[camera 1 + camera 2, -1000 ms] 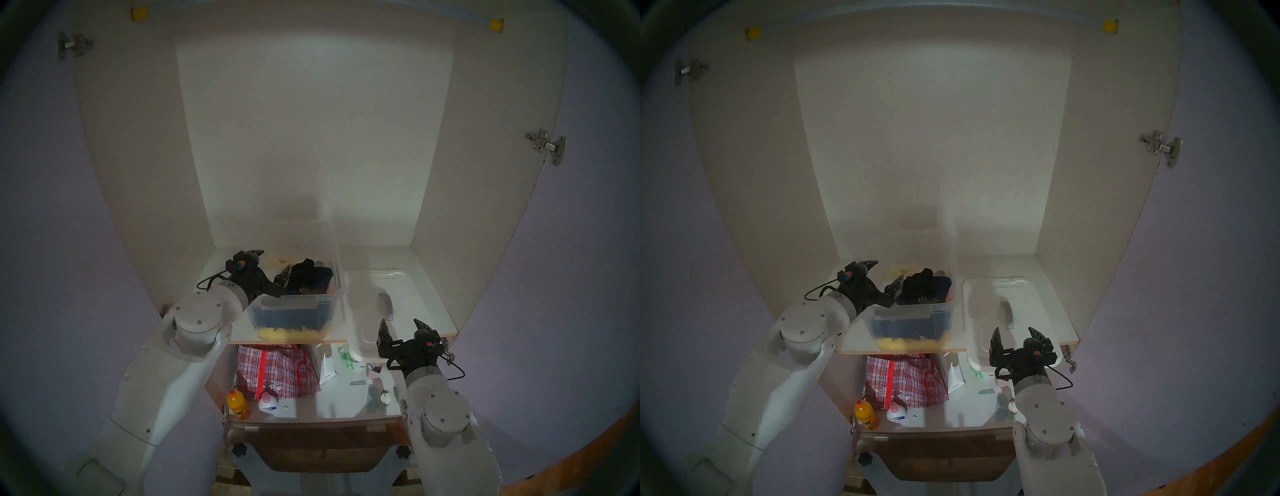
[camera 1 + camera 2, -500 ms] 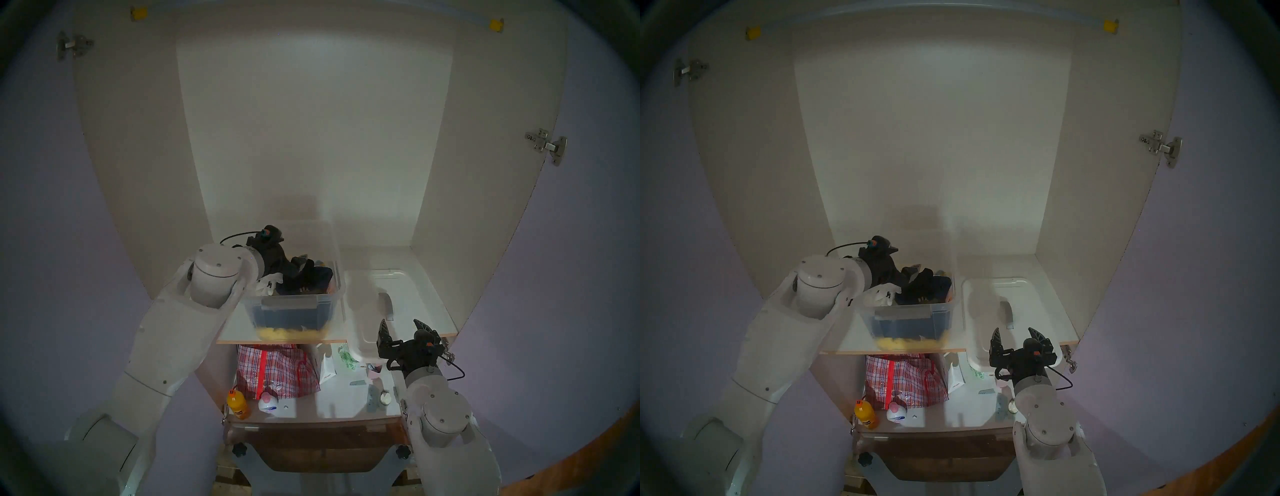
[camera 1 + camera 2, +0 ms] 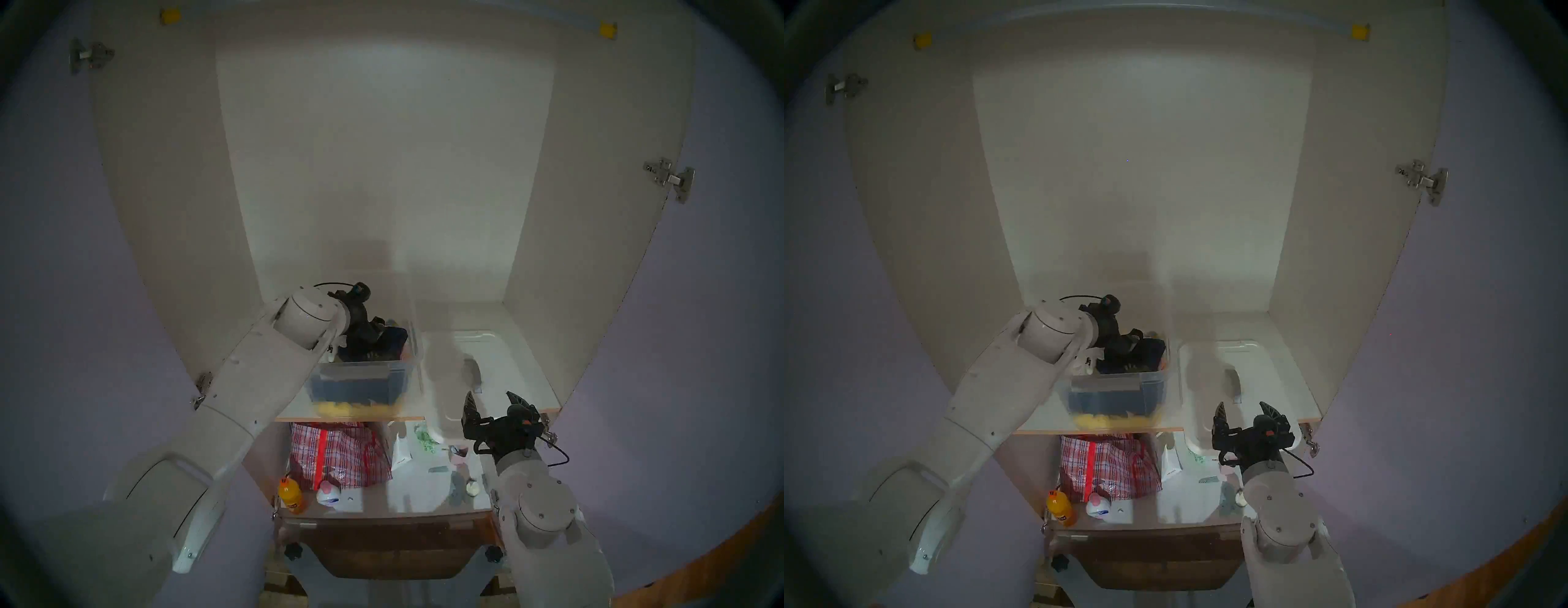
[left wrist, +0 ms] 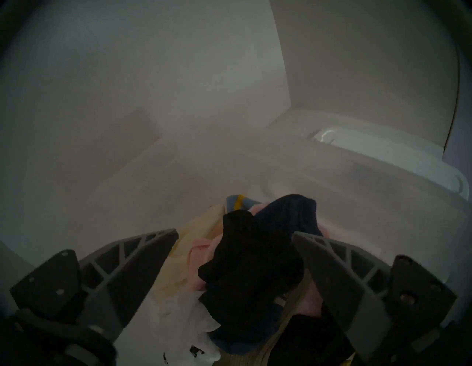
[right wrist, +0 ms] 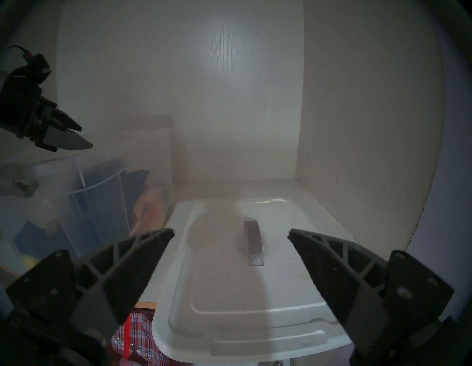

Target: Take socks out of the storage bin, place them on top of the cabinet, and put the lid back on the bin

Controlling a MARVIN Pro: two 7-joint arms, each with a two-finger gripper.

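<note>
My left gripper's [image 4: 235, 236] fingers [image 4: 143, 258] stand spread apart, one on each side of the black socks [image 4: 250, 271], not yet pressing them. The socks sit on top of a heap of other clothing inside the storage bin [image 3: 360, 378], a clear tub with a grey latch flap on its front. Just behind the black bundle I see a navy sock [image 4: 288, 217], and pale yellow and pink fabric lies beside it.

The bin stands on the cabinet's [image 3: 382, 170] white board, close to its tan front edge. Just to the bin's right lies the lid [image 5: 255, 294], flat on the same board, its grey bar handle [image 5: 252, 240] facing up and its near end overhanging the board's edge.

My right gripper [image 5: 231, 232] hovers over the near end of the lid with its fingers wide apart, holding nothing.

On the lower surface I see a red checked bag [image 3: 339, 454] and an orange bottle [image 3: 290, 494].
</note>
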